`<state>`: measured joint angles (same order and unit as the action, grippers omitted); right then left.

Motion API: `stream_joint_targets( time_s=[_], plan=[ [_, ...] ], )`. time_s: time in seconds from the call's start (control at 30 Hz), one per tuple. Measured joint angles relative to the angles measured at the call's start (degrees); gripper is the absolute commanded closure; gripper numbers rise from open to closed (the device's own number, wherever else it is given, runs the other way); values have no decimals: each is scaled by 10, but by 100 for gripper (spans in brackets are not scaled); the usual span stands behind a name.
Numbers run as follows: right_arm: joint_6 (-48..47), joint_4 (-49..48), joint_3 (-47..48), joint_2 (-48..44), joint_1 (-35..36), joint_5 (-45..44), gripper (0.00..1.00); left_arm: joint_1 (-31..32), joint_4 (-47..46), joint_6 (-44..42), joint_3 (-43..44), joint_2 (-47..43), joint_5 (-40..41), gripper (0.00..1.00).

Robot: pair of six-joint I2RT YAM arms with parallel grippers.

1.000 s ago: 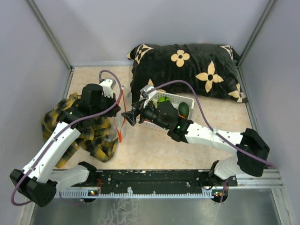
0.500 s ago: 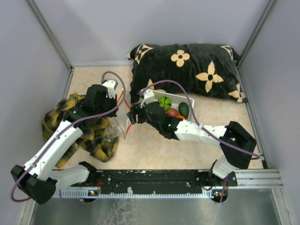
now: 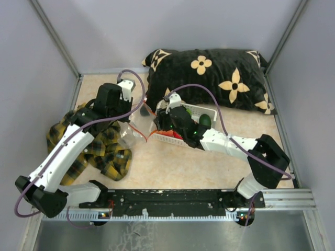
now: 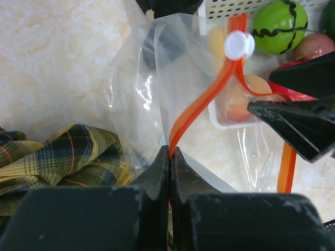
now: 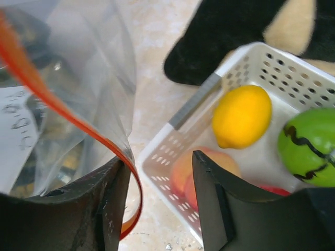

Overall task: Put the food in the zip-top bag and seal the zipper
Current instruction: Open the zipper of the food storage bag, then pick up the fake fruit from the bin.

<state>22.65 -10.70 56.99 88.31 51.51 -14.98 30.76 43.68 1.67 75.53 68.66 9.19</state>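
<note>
Left wrist cam: left gripper (image 4: 170, 157) pinched tight on the zipper (image 4: 201, 102), while right gripper (image 5: 159, 209) jaws gape, strip running just inside 1 finger.

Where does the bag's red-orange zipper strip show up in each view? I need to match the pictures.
Top external: the zipper strip lies left of centre, a thin V just left of the basket.
Left wrist: the strip is at centre, rising from the shut left claw toward the upper right.
Right wrist: the strip is in the left half, curving down from the upper left.
Shared landmark: the white lattice basket.
</note>
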Motion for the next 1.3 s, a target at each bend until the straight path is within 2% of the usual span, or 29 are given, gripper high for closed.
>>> stream_joint_targets(
  time_s=[0.23,0.43,0.73,0.93,1.17,1.3],
  plan=[
    [-32,-23,-11,-39,0,113,31,0,-24,-5,-29,2,2,100],
    [-80,-5,-11,-95,0,163,25,0,-65,-7,-91,-1,-15,100],
    [-133,100,-10,-150,-13,172,24,-30,-113,9,-123,-4,-61,100],
    [-140,163,-10,-151,-58,147,24,-38,-111,24,-115,-4,-66,100],
    [-136,221,-10,-144,-142,117,26,-38,-80,33,-46,-3,-38,100],
    [-144,241,-8,-112,-174,109,27,-38,-56,38,8,18,-23,100]
  ],
)
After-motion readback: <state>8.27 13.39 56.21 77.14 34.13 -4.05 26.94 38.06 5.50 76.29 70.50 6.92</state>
